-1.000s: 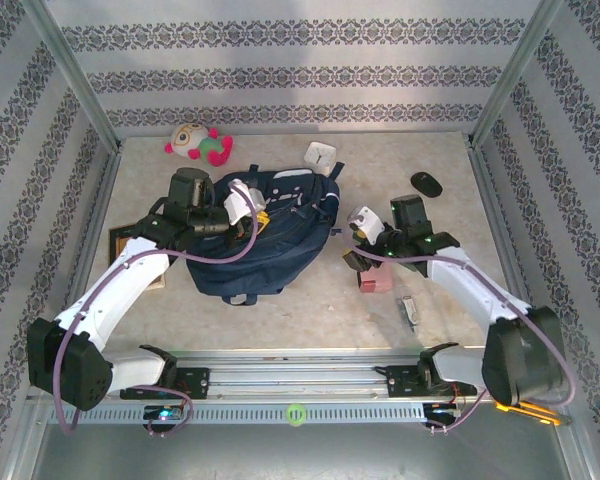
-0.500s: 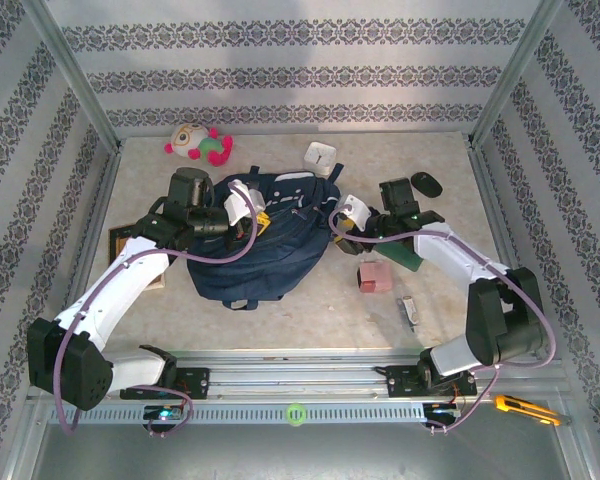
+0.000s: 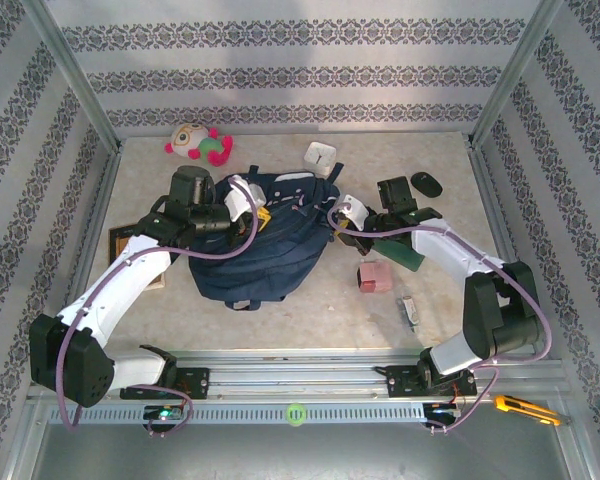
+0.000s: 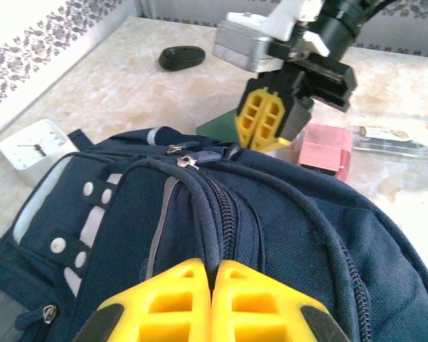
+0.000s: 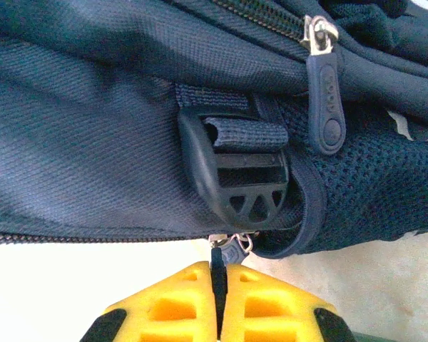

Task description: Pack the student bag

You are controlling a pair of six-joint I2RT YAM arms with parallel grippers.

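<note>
Top external view: the student bag [image 3: 265, 240] lies flat in the middle of the bench [image 3: 310, 310], a little toward its left edge, with both arms reaching in on it.
Left hand [image 4: 214, 276]: closed, pinching the raised ridge of fabric beside the main zip on the bag's top.
Right hand [image 5: 217, 288]: closed at the bag's right edge, a thin dark zip pull [image 5: 217, 259] nipped between its yellow fingers, just below a black strap buckle [image 5: 235, 178].
Handling: soft woven cloth that looks limp, so it will likely sag and drag rather than lift as one piece; probably light, not fragile, not slippery.
Where to hold: the zip pulls for opening, with a pinch of fabric near the zip as a brace; the straps or top ridge for shifting it.
Nearby: pink box [image 3: 374, 276] just right of the bag, white clock [image 3: 321, 157] at its far end, black mouse [image 3: 426, 183] toward the far right corner.
Change: a second ago the right hand hung by the pink box with jaws apart; it has since shifted slightly to the bag's edge and closed. Left hand and bag are as before.
</note>
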